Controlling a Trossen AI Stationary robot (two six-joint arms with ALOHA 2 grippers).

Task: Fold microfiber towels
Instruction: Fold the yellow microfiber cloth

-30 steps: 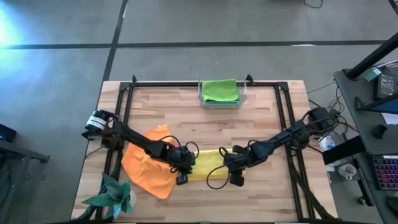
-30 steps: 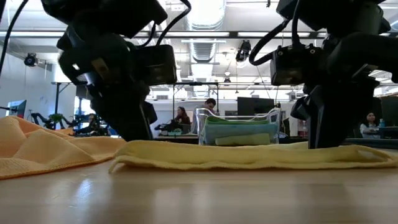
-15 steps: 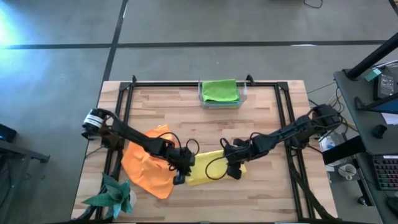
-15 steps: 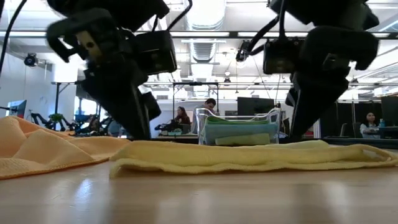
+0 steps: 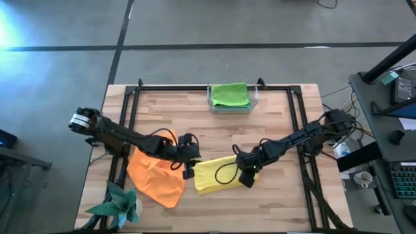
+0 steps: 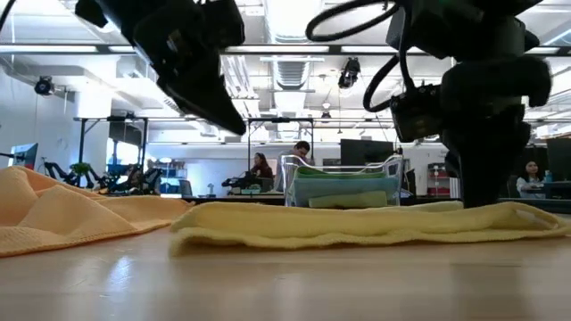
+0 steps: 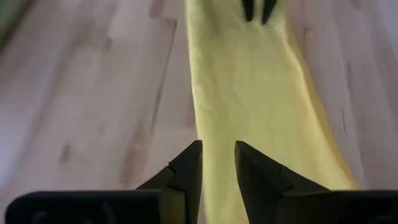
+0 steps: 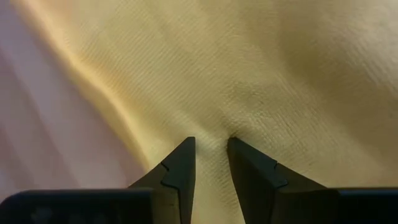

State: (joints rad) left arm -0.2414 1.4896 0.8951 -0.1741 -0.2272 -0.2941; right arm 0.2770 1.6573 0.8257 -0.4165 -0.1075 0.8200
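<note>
Yellow towel [image 5: 214, 175] edge under right gripper [image 5: 245, 177] (pinch unclear)

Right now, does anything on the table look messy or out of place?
Yes. The orange towel lies crumpled at the table's left side, and the yellow towel beside it is only partly folded, its edges uneven.

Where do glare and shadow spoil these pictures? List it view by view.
High view: pale blue glare on the grey floor at one corner, while the wooden table is evenly lit. Low view: bright ceiling lights leave the left gripper and right gripper as dark silhouettes. Right wrist view: creases cast soft shadows across the folded yellow microfiber towel.
</note>
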